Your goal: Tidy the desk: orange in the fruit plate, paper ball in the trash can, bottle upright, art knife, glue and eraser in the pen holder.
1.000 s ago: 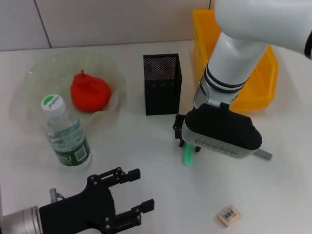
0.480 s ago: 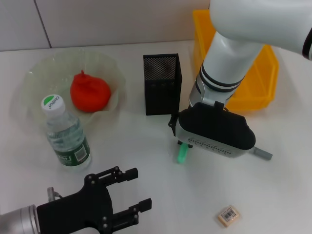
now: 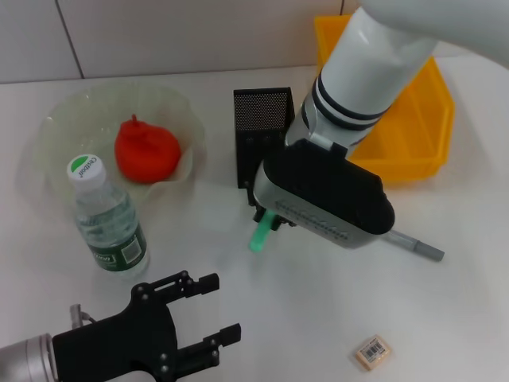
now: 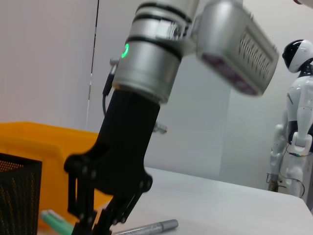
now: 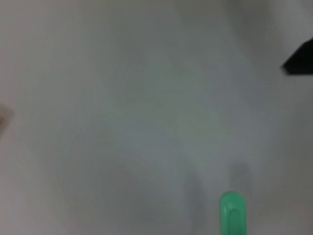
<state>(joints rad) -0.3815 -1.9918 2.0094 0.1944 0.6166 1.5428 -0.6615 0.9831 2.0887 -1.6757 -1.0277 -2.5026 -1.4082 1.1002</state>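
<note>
My right gripper (image 3: 267, 218) hovers just in front of the black mesh pen holder (image 3: 263, 119), shut on a slim green art knife (image 3: 259, 235) whose tip sticks out below it. The same knife (image 5: 232, 213) shows in the right wrist view. A grey pen-shaped glue stick (image 3: 417, 246) lies on the table to its right, and the tan eraser (image 3: 373, 351) lies near the front edge. The orange (image 3: 147, 150) sits in the clear fruit plate (image 3: 64, 119). The bottle (image 3: 107, 219) stands upright. The left gripper (image 3: 221, 306) rests open at the front left. The paper ball is out of view.
A yellow bin (image 3: 413, 135) stands at the back right behind my right arm. The bottle stands between the plate and the left gripper. In the left wrist view, the right arm (image 4: 132, 147) rises beside the pen holder (image 4: 17, 196).
My right gripper has carried the green art knife left and back toward the pen holder, lifting it. The grey glue stick now shows more fully. The left gripper has barely shifted.
</note>
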